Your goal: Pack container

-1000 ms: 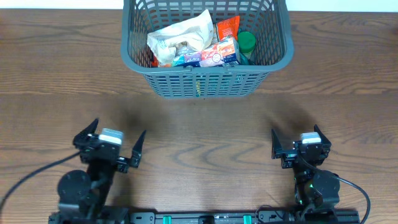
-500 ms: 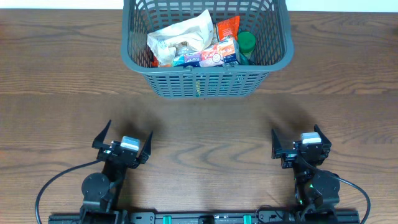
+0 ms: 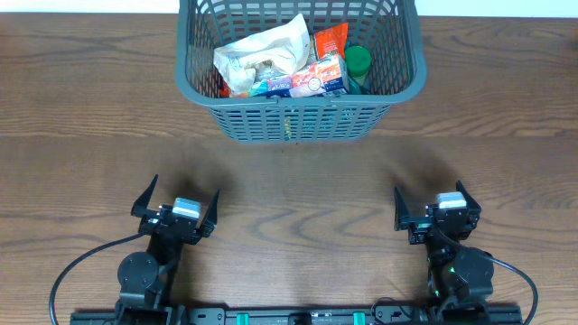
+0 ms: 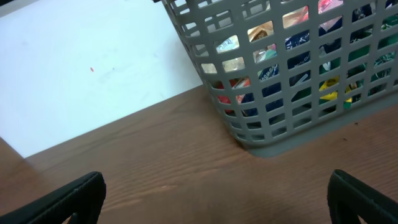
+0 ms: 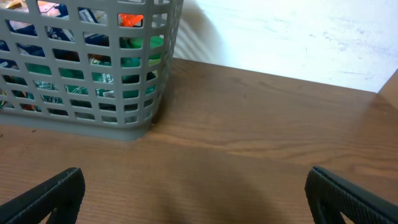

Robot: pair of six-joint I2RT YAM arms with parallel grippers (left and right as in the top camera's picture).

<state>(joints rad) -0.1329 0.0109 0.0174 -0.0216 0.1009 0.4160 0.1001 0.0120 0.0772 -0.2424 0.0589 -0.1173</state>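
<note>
The container [image 3: 298, 122] is a dark grey slotted basket at the far middle of the wooden table. It holds a white crinkled bag [image 3: 262, 50], colourful packets [image 3: 312, 79], an orange pouch [image 3: 330, 38] and a green-capped item [image 3: 358, 60]. Its lattice wall shows in the left wrist view [image 4: 292, 74] and in the right wrist view [image 5: 81, 68]. My left gripper [image 3: 178, 200] is open and empty near the front edge. My right gripper [image 3: 432, 204] is open and empty at the front right. Both are well short of the basket.
Bare wooden table [image 3: 298, 194] lies between the grippers and the basket. A white surface lies beyond the table's far edge [image 4: 93, 68]. Cables run from the arm bases at the front edge.
The left arm swung right and sank lower toward the table between the earliest frame and half a second ago; since then it barely shifted. The right arm and basket have not moved.
</note>
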